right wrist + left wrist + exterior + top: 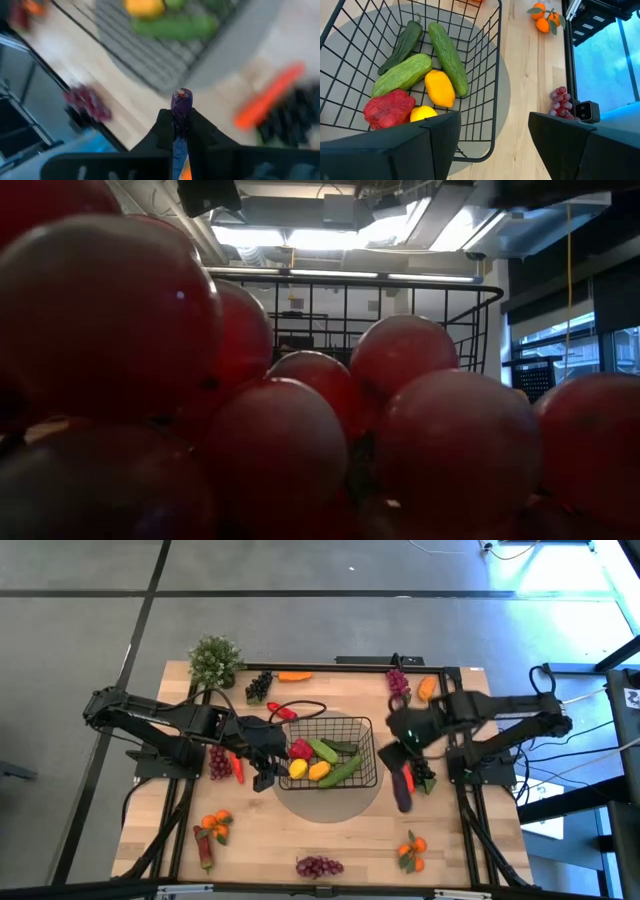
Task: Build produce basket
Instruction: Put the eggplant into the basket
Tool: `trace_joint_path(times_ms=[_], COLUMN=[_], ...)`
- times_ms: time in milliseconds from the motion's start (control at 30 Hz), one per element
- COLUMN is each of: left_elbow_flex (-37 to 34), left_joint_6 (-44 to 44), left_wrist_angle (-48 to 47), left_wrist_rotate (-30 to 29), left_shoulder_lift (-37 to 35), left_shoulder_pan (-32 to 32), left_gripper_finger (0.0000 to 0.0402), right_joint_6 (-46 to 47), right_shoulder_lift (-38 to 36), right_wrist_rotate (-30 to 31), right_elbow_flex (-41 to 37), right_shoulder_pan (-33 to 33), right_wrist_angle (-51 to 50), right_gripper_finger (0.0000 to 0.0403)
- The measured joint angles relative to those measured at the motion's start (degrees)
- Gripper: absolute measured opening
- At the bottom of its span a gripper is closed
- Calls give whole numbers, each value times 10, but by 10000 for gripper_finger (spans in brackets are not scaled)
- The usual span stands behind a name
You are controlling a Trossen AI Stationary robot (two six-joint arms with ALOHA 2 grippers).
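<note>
The black wire basket (362, 728) stands on a round grey mat (330, 802) at the table's middle. It holds a red pepper (387, 107), green cucumbers (447, 55), a yellow pepper and a yellow lemon (439, 88). My left gripper (266, 776) is open and empty over the basket's near left corner (475, 152). My right gripper (402, 762) is just right of the basket, shut on a purple eggplant (403, 790). A bunch of red grapes (300, 430) fills the low view, with the basket (470, 310) behind it. My right gripper pinches the purple eggplant (180, 116) between its two fingers (162, 131). The eggplant lies along the fingers and its rounded end (181, 97) sticks out past the fingertips. It looks lifted off the table; most of it sticks out from the gripper.
A potted plant (214, 660), dark grapes (258, 687), a carrot (295, 676) and purple grapes (398, 683) lie along the far edge. A red pepper (237, 768), oranges (214, 824), more oranges (412, 850) and red grapes (318, 866) lie toward the near side.
</note>
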Motion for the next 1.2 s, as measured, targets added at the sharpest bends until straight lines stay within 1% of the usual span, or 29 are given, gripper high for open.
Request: trace_joint_path(times_ms=[133, 233, 367, 433, 533, 667, 833, 933, 1200], left_elbow_flex=[0, 0, 0, 0, 0, 0, 0, 0, 0], left_joint_6=[0, 0, 0, 0, 0, 1, 1, 1, 1], left_wrist_angle=[0, 0, -1, 0, -1, -6, -6, -5, -5], left_wrist_rotate=[0, 0, -5, -12, -28, -55, -58, -58, -58], left_shoulder_lift=[0, 0, 0, 0, 0, 0, 0, 0, 0], left_shoulder_pan=[0, 0, 0, 0, 0, 1, 1, 1, 1], left_gripper_finger=[220, 220, 220, 220, 220, 220, 220, 220, 220], right_joint_6=[-88, -145, -200, -216, -231, -249, -265, -276, -301], right_shoulder_lift=[11, 37, 85, 112, 152, 201, 247, 259, 263], right_wrist_rotate=[0, 12, 11, 5, 1, -20, -27, -34, -34], right_elbow_flex=[0, 0, 0, 0, 0, 0, 0, 0, 0], right_shoulder_pan=[-69, -112, -152, -164, -170, -170, -170, -170, -170], right_wrist_angle=[67, 109, 162, 163, 151, 155, 156, 162, 196], right_gripper_finger=[11, 11, 11, 11, 11, 11, 11, 18, 63])
